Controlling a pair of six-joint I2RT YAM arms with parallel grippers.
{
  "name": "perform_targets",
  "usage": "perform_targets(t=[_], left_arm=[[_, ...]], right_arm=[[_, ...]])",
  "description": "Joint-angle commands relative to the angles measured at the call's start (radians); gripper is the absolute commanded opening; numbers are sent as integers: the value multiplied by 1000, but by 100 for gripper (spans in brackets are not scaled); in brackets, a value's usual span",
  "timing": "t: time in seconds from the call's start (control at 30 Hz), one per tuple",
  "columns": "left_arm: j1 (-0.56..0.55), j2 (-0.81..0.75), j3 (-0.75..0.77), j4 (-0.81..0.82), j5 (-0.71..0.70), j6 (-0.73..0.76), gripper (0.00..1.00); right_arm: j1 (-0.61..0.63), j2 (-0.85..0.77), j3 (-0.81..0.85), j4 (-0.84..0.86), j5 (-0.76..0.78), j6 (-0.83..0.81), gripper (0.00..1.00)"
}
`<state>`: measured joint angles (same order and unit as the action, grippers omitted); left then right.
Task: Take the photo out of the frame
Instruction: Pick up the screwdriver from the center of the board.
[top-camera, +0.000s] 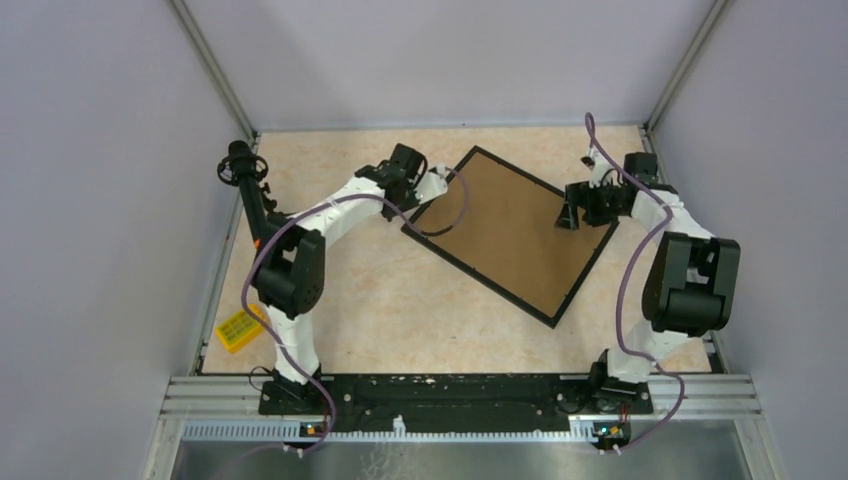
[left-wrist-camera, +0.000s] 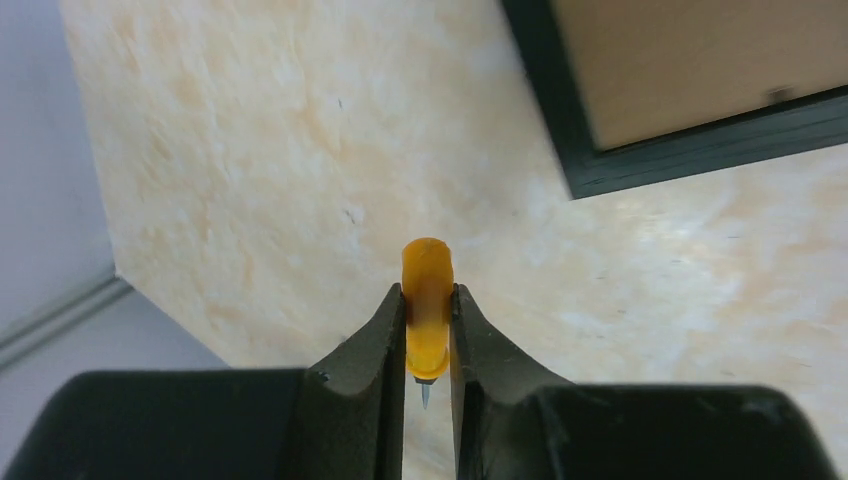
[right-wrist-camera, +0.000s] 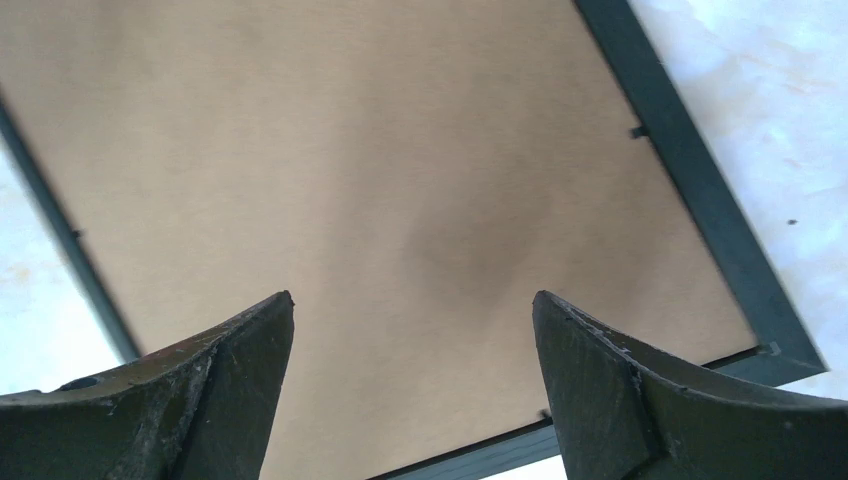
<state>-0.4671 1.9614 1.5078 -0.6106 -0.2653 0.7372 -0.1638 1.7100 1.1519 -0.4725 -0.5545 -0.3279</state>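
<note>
1. Frame (top-camera: 510, 232): thin black border, brown board back up, flat on the tabletop (top-camera: 380, 300), set askew.
2. Right tool (right-wrist-camera: 412, 330): jaws spread wide, frame's board directly beneath.
3. Left tool (left-wrist-camera: 428, 300): clamped on a small orange piece (left-wrist-camera: 427, 265), metal tip showing; frame corner ahead, right.
4. Frame's front face hidden; what the orange piece is, unclear.

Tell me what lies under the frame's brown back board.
The frame lies back up on the table. Only its brown back and black border show; anything beneath, the photo included, is covered and cannot be seen.
</note>
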Motion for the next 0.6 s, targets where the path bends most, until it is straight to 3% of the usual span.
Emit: perform_targets(t=[0.0, 0.17, 0.3, 0.57], left_arm=[[-65, -182, 76, -72, 193, -82, 0], [-139, -291, 135, -118, 462, -171, 0], [-161, -354, 152, -60, 613, -329, 0], [-146, -460, 147, 189, 801, -673, 0]], right_arm=[[46, -146, 31, -80, -159, 46, 88], [144, -260, 4, -38, -327, 208, 89], [242, -338, -50, 153, -440, 417, 90], [391, -413, -167, 561, -452, 686, 93]])
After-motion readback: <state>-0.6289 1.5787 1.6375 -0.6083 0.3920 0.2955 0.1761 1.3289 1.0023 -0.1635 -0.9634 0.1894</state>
